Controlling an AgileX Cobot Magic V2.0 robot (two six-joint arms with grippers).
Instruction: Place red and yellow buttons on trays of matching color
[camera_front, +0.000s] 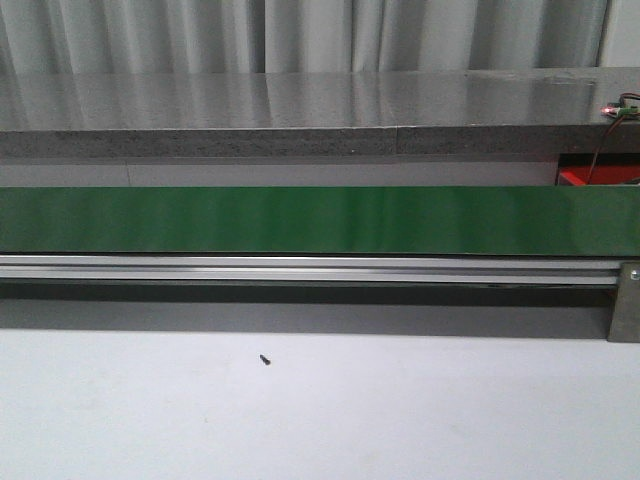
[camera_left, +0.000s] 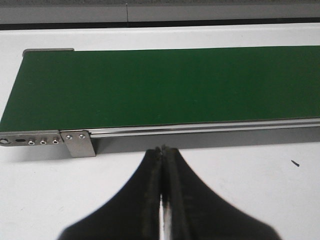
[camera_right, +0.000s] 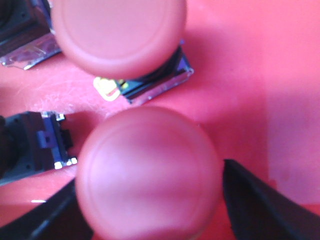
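In the right wrist view a red button (camera_right: 148, 172) with a round cap sits over the red tray (camera_right: 250, 75), between the fingers of my right gripper (camera_right: 150, 180). The gripper is open, with a thin gap showing at one finger. A second red button (camera_right: 119, 35) stands just beyond it on the same tray. My left gripper (camera_left: 162, 150) is shut on nothing, above the white table just short of the green conveyor belt (camera_left: 165, 85). Yellow buttons and a yellow tray are out of view. Neither gripper shows in the front view.
Black switch bodies (camera_right: 30, 145) lie on the red tray beside the buttons. The bare green belt (camera_front: 320, 220) runs across the front view, with a corner of the red tray (camera_front: 590, 177) behind it at the right. A small black screw (camera_front: 265, 359) lies on the white table.
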